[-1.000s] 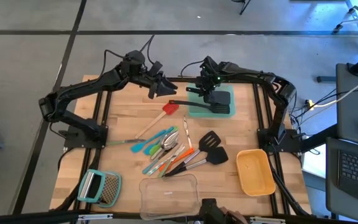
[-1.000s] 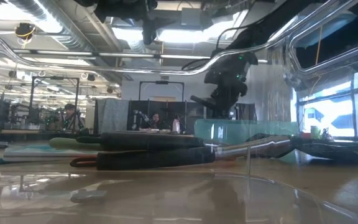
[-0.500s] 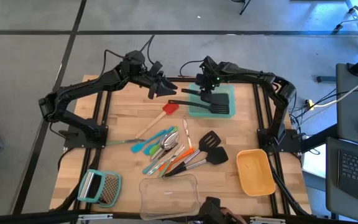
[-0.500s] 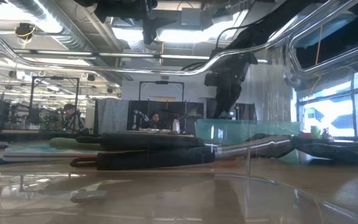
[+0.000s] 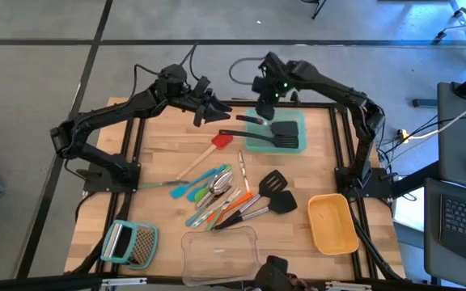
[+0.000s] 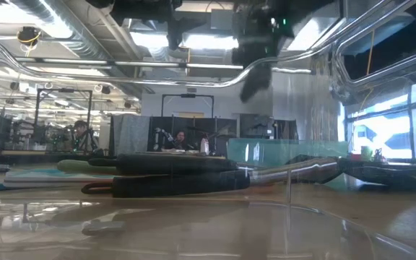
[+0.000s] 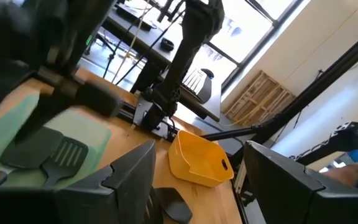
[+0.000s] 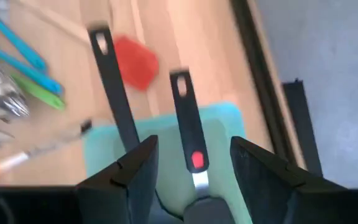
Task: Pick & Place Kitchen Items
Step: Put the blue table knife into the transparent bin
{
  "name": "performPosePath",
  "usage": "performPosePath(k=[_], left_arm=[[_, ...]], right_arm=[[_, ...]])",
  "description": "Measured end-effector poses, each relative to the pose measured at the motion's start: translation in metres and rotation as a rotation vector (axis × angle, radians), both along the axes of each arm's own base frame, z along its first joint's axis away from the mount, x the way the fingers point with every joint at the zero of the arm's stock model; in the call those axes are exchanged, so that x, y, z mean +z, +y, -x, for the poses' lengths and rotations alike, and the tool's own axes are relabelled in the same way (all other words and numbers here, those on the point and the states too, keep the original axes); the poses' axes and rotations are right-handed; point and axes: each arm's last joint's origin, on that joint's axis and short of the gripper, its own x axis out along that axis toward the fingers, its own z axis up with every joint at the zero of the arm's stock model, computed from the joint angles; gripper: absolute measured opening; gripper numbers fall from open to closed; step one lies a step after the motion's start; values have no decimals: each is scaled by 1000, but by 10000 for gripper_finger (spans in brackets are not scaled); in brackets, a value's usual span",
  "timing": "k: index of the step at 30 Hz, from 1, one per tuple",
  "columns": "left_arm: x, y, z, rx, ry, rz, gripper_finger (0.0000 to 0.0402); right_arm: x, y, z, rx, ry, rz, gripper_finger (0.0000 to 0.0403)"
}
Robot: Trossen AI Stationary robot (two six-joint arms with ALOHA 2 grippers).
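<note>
Two black spatulas, one solid and one slotted, lie in the teal tray point(image 5: 294, 123) at the far middle, their handles point(image 8: 188, 121) sticking out over its left rim. My right gripper point(image 5: 262, 99) hangs open above them, holding nothing; its fingers point(image 8: 135, 171) frame the handles from above. My left gripper point(image 5: 210, 117) hovers open left of the tray, holding nothing. A red spatula with a wooden handle point(image 5: 209, 152) lies on the table. A heap of teal, orange, green and silver utensils point(image 5: 217, 194) lies mid-table, with two more black spatulas point(image 5: 273, 192) beside it.
A yellow container point(image 5: 332, 222) stands near right, a clear container point(image 5: 219, 250) at the near edge, and a flat grater with a teal handle point(image 5: 129, 242) near left. Black frame rails point(image 5: 342, 153) run along both table sides.
My right gripper has risen from low over the teal tray to well above it, rolling a little. A second black spatula that was under it now lies in the tray, its handle pointing toward the table's left edge.
</note>
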Motion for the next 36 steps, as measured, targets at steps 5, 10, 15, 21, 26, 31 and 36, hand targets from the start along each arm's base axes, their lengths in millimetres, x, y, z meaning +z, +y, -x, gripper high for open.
performPosePath(k=[5, 10, 15, 21, 26, 31, 36], left_arm=[[0, 0, 0, -1, 0, 2, 239], [0, 0, 0, -3, 0, 2, 239], [-3, -1, 0, -17, 23, 16, 239], [-14, -4, 3, -60, 123, 56, 239], [-28, -12, 6, -93, 253, 104, 239], [-33, -30, 0, -158, 310, 106, 239], [-31, -51, -12, -172, 297, 61, 239]], right_arm=[[49, 15, -3, -4, -147, -147, 201], [74, 42, -6, 137, -233, -339, 201], [73, 77, -11, 186, -141, -476, 201], [65, 117, -16, 255, 16, -467, 201], [65, 144, -24, 311, 41, -474, 201], [67, 172, -34, 373, 16, -465, 201], [70, 197, -43, 384, -20, -484, 201]])
